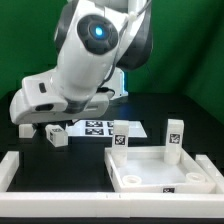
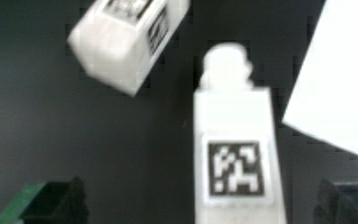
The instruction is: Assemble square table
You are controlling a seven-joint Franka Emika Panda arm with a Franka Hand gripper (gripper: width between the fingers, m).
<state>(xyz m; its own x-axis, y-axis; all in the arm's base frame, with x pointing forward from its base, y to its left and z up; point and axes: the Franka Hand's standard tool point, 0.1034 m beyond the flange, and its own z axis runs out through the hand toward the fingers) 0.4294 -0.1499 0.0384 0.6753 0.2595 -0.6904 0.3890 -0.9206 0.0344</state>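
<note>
Wrist view: dark two-finger gripper [image 2: 202, 205], jaws apart and empty, brackets a white tagged block leg [image 2: 229, 140] lying on the black table [image 2: 43, 120], probably lined up for grasping. Exterior view: white square tray-like plastic top [image 1: 160, 180] sits at the exterior view's right, two upright legs [image 1: 118, 139] at its far corners.

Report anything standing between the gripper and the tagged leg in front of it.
Nothing visible does. The leg lines up with the open gripper's gap; a second leg lies farther off, apart from it, out of the path.

The exterior camera is facing the arm [image 1: 88, 52] from slightly above, while the wrist camera is looking closely at two legs [image 2: 234, 130].
</note>
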